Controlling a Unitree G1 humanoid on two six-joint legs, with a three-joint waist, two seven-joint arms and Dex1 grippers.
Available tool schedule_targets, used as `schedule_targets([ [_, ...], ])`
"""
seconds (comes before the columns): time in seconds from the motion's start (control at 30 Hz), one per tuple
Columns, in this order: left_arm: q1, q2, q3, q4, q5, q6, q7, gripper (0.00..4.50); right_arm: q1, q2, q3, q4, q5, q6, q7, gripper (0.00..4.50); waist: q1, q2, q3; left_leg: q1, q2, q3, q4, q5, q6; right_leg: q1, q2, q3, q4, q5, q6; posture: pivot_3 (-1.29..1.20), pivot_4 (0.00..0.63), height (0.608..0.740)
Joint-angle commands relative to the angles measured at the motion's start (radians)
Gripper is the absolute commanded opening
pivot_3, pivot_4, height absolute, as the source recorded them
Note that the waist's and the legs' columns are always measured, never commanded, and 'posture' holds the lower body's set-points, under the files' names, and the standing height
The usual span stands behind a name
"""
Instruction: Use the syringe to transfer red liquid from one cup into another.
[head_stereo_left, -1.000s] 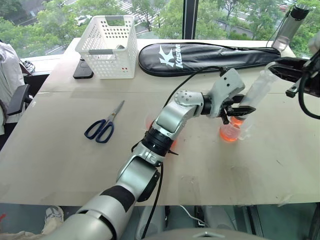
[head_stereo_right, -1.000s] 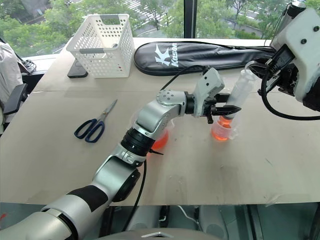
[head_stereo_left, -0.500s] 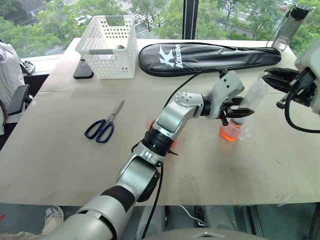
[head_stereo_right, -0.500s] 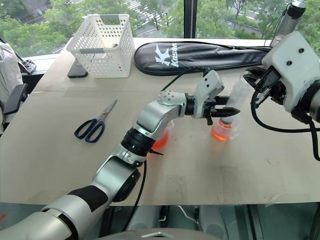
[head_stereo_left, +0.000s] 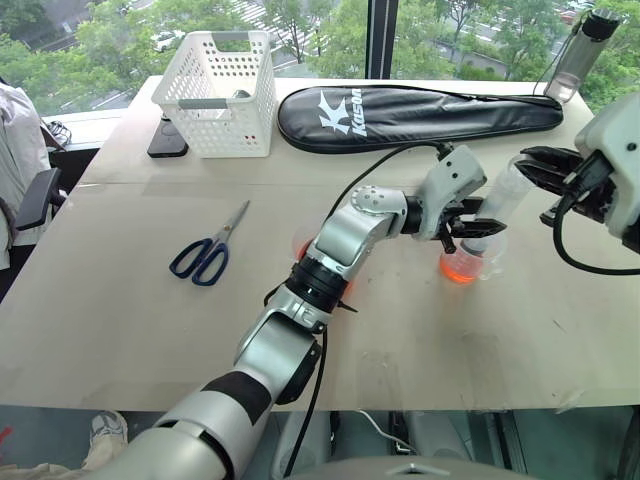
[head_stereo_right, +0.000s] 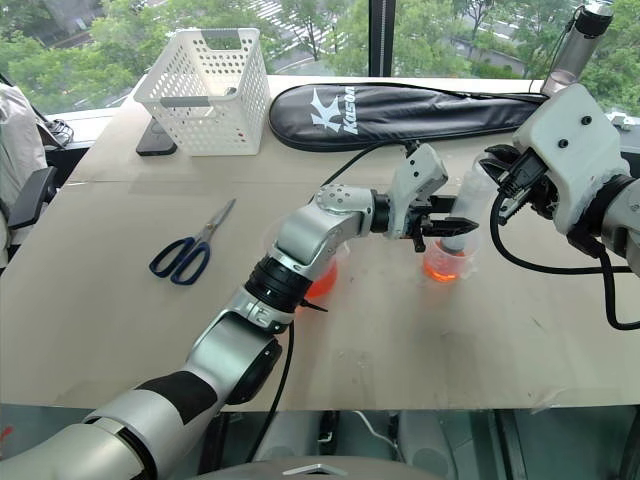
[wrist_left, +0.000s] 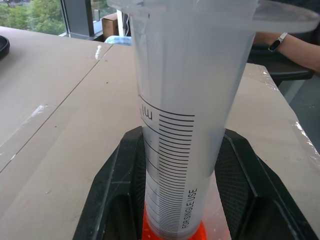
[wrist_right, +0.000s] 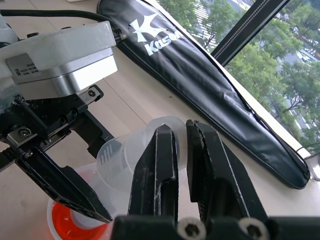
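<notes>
The left arm (head_stereo_right: 300, 235) hides most of the bigger cup (head_stereo_right: 325, 277). The syringe (wrist_left: 185, 125) tip is cut off by the left wrist picture's edge.

Showing translucent whitish syringe (wrist_left: 185, 125) with black graduation marks, orange-red liquid (head_stereo_left: 460, 268) glowing in clear cup (head_stereo_left: 478, 262), blue-handled scissors (head_stereo_left: 208, 247), white lattice basket (head_stereo_left: 216, 93), black racket bag (head_stereo_left: 420, 112) bearing white lettering.

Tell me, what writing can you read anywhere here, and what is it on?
"ml", beside printed scale lines: syringe barrel.
"FOR SINGLE USE": low on the same barrel.
A large "K" with a brand word after it, perhaps "Kason", not surely readable: black racket bag.
Label on the left arm's wrist housing: too small to read.
</notes>
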Motion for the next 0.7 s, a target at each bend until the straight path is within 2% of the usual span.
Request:
schedule_targets([
  [0.03, -0.068, -0.046, 0.045, -0.097, -0.050, -0.040, 0.005, 1.37, -0.004, 0.010, 0.005, -0.020, 0.075, 0.012, 0.075, 0.02, 0.000, 0.000, 0.000, 0.000, 0.000, 0.000, 0.000, 0.000, 0.000, 0.000, 0.000, 0.000, 0.000, 0.000, 0.000, 0.00, 0.150, 0.724],
  [0.07, -0.068, -0.045, 0.046, -0.104, -0.052, -0.035, 0.005, 1.37, -0.017, 0.012, -0.018, -0.007, 0.091, 0.008, 0.087, 0.02, 0.000, 0.000, 0.000, 0.000, 0.000, 0.000, 0.000, 0.000, 0.000, 0.000, 0.000, 0.000, 0.000, 0.000, 0.000, 0.00, 0.150, 0.724],
  [0.1, -0.067, -0.044, 0.047, -0.108, -0.054, -0.031, 0.004, 1.37, -0.028, 0.014, -0.034, 0.004, 0.097, 0.005, 0.093, 0.42, 0.000, 0.000, 0.000, 0.000, 0.000, 0.000, 0.000, 0.000, 0.000, 0.000, 0.000, 0.000, 0.000, 0.000, 0.000, 0.00, 0.150, 0.724],
  [0.23, -0.063, -0.039, 0.054, -0.131, -0.064, -0.012, 0.003, 1.37, -0.035, 0.015, -0.075, 0.031, 0.114, 0.005, 0.113, 2.24, 0.000, 0.000, 0.000, 0.000, 0.000, 0.000, 0.000, 0.000, 0.000, 0.000, 0.000, 0.000, 0.000, 0.000, 0.000, 0.00, 0.150, 0.724],
  [0.3, -0.062, -0.038, 0.059, -0.142, -0.070, -0.001, 0.002, 1.37, -0.029, 0.013, -0.100, 0.043, 0.125, 0.006, 0.122, 3.32, 0.000, 0.000, 0.000, 0.000, 0.000, 0.000, 0.000, 0.000, 0.000, 0.000, 0.000, 0.000, 0.000, 0.000, 0.000, 0.00, 0.150, 0.724],
  [0.4, -0.060, -0.034, 0.061, -0.151, -0.075, 0.008, 0.003, 1.37, -0.019, 0.013, -0.146, 0.061, 0.135, 0.004, 0.121, 4.41, 0.000, 0.000, 0.000, 0.000, 0.000, 0.000, 0.000, 0.000, 0.000, 0.000, 0.000, 0.000, 0.000, 0.000, 0.000, 0.00, 0.150, 0.724],
  [0.7, -0.045, -0.004, 0.053, -0.173, -0.081, 0.029, -0.002, 1.37, 0.060, 0.059, -0.427, 0.114, 0.272, -0.019, 0.157, 4.41, 0.000, 0.000, 0.000, 0.000, 0.000, 0.000, 0.000, 0.000, 0.000, 0.000, 0.000, 0.000, 0.000, 0.000, 0.000, 0.00, 0.150, 0.724],
])
